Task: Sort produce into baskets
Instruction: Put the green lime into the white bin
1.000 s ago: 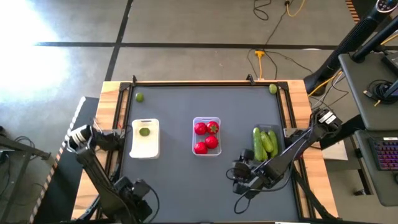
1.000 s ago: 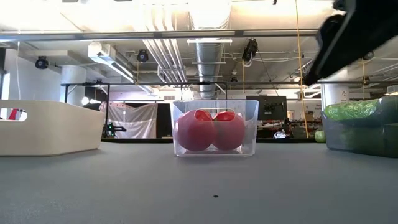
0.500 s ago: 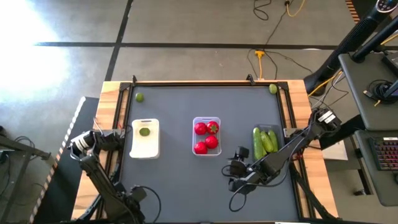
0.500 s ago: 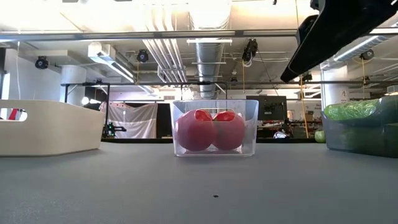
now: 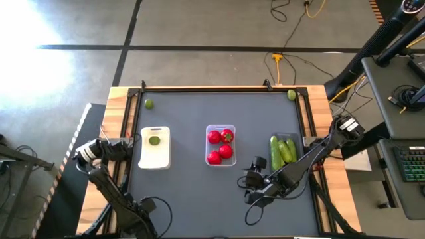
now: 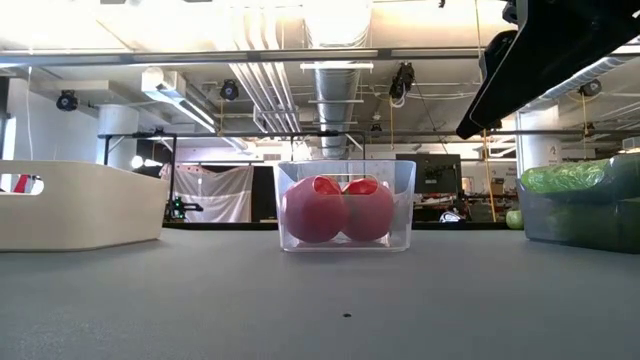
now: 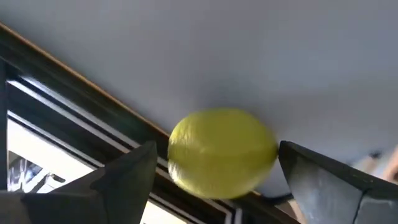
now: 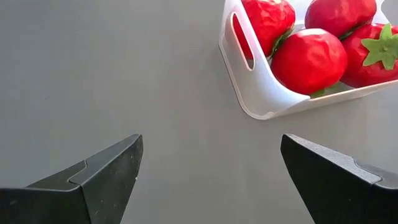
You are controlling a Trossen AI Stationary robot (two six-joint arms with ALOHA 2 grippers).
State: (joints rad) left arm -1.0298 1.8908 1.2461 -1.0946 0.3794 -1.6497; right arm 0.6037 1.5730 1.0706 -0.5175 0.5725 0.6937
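The left gripper has its two dark fingers standing apart on either side of a small round pale yellow-green lime-like fruit, which lies on the grey desk just beside its dark rail and wooden edge. One finger is very near the skin and the other shows a gap, so the gripper reads as open around the fruit rather than clamped on it. Where this fruit sits on the desk cannot be made out from above, since the left arm covers that near corner. The fruit looks light and firm, with a smooth skin that may slip and a round body that will roll if nudged. The safest hold is probably across its widest middle, with the fingers closing evenly. The white rounded-rectangle tray already holds one such lime and looks like the place for it. Two more limes lie loose at the far corners. The red round fruits fill the clear plastic tray, and the long green cucumber-like pieces lie in the dark grey tray. The right gripper hangs wide open and empty over the desk, near the clear tray.
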